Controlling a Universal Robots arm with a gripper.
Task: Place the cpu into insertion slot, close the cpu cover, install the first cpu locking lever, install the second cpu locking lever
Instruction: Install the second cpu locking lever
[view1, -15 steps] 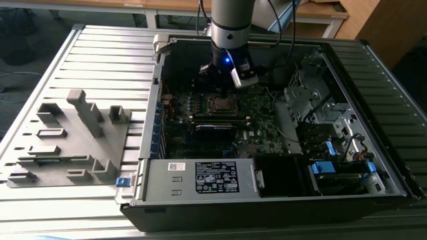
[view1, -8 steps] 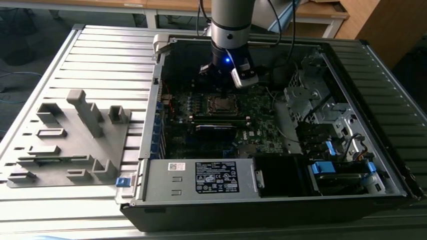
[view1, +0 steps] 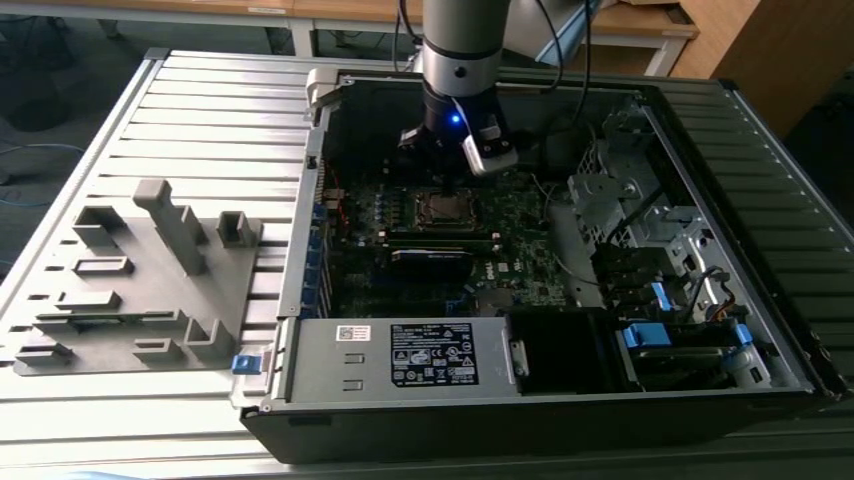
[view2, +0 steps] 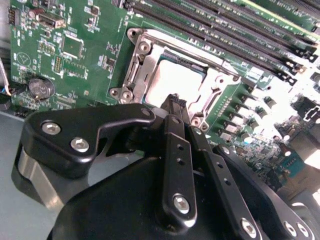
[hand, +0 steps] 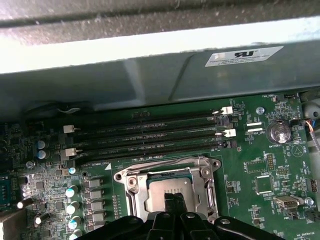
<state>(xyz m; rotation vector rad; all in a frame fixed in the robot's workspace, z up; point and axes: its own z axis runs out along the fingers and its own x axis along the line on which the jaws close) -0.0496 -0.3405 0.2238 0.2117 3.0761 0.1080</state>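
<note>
Nearest, a ribbed grey metal table (view1: 200, 100) carries a grey fixture block (view1: 140, 290) at the exterior view's left and an open black computer case (view1: 534, 420) beside it (its white-labelled power supply box (view1: 400, 355) at the near edge). Farther in lies the green motherboard (view2: 75, 45), where the cpu (view2: 177, 80) sits in the insertion slot (view1: 445, 208), the cpu cover (hand: 200, 172) down around it. Over the cpu's far edge, the gripper (view2: 176, 102) has its black fingers (view2: 172, 107) pressed together, holding nothing. Beyond stand wooden desks (view1: 641, 25).
</note>
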